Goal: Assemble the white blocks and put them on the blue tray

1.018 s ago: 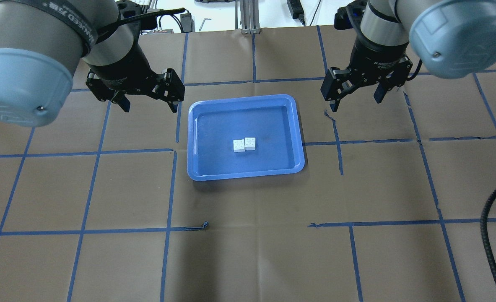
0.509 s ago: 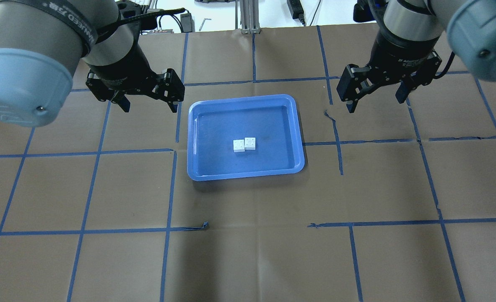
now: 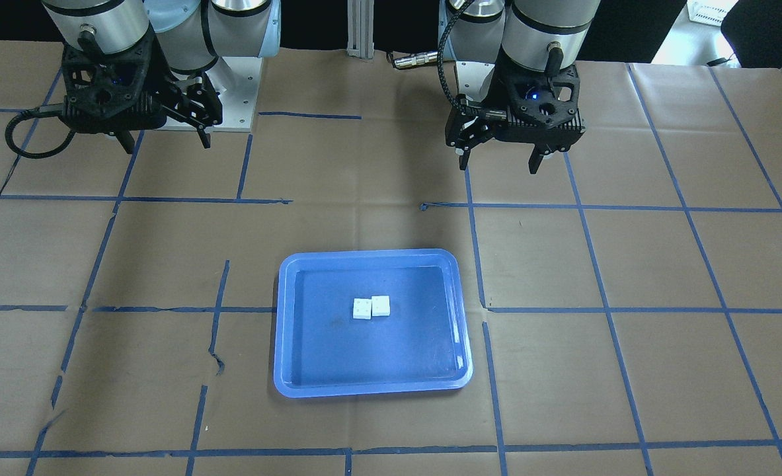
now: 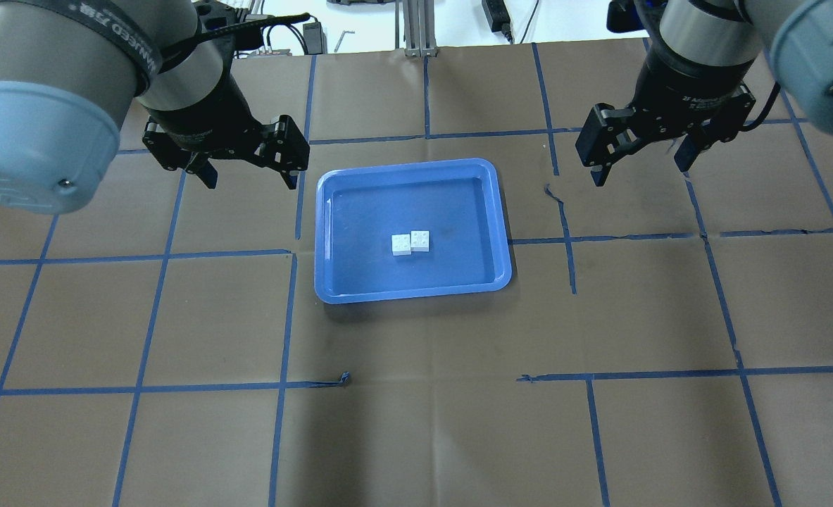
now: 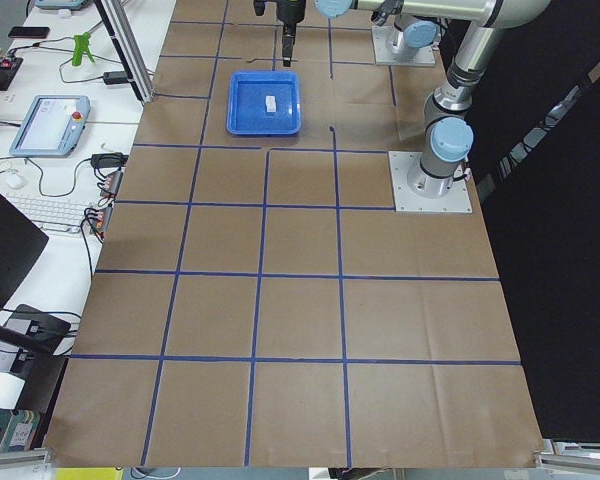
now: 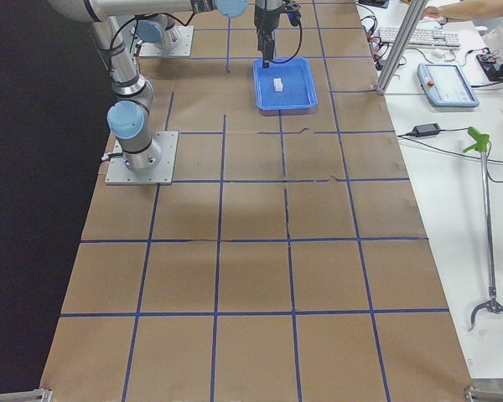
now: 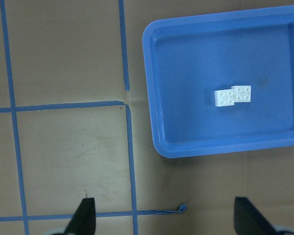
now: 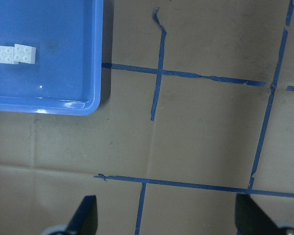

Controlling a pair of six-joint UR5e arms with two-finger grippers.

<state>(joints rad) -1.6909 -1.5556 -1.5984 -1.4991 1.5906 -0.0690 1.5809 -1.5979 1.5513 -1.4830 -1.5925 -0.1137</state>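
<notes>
Two white blocks [image 4: 410, 242] lie side by side, touching, studs up, in the middle of the blue tray [image 4: 500, 232]. They also show in the front view [image 3: 371, 307], the left wrist view [image 7: 232, 95] and the right wrist view [image 8: 16, 54]. My left gripper [image 4: 246, 172] is open and empty, raised to the left of the tray. My right gripper [image 4: 640, 160] is open and empty, raised to the right of the tray. In the front view the left gripper [image 3: 499, 160] is on the right and the right gripper [image 3: 166, 140] on the left.
The table [image 4: 416, 422] is covered with brown paper marked by a grid of blue tape. Desks with a keyboard, tablet and cables stand beyond the far edge in the side views. A metal post [image 4: 416, 28] stands at the far table edge.
My right arm has moved to the right, away from the tray, with its gripper still open. The left arm, the tray and the blocks have not moved.
</notes>
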